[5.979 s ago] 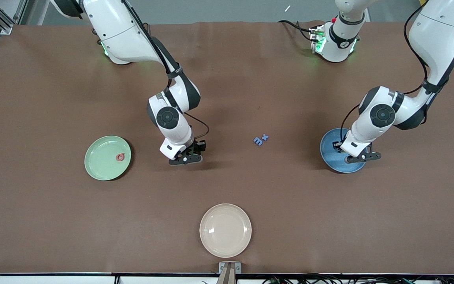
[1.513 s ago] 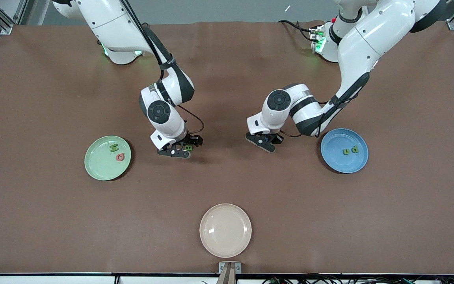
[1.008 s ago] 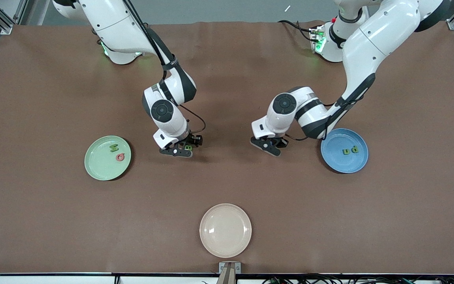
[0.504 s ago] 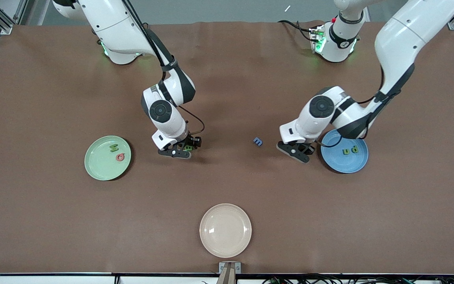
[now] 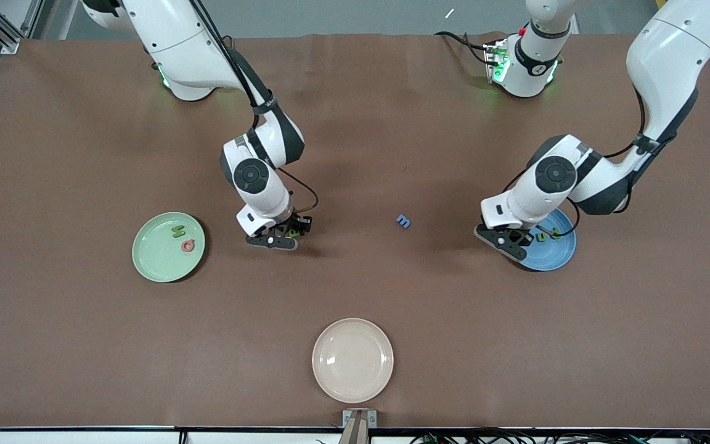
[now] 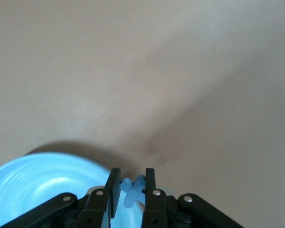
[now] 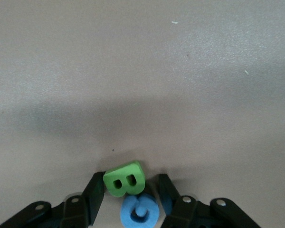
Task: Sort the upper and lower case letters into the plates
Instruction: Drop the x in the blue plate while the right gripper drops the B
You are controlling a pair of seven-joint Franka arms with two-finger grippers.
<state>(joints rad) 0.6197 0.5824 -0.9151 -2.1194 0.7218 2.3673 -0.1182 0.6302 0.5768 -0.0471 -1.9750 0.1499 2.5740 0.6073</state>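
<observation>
Two green letters (image 5: 543, 234) sit half-hidden under the left gripper (image 5: 511, 242).

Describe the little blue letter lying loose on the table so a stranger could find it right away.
Start at the blue plate at the left arm's end of the brown table. Toward the table's middle from it lies one small blue letter m. It alone rests on bare tabletop, outside every plate and hand.

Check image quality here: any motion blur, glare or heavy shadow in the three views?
Front view: sharp, evenly lit, a small highlight on the cream plate, soft arm shadows on the table. Left wrist view: soft and smeared, the blue plate streaky, a broad dim shadow across the surface. Right wrist view: crisp on the green B, with a dark shadow band above it.
</observation>
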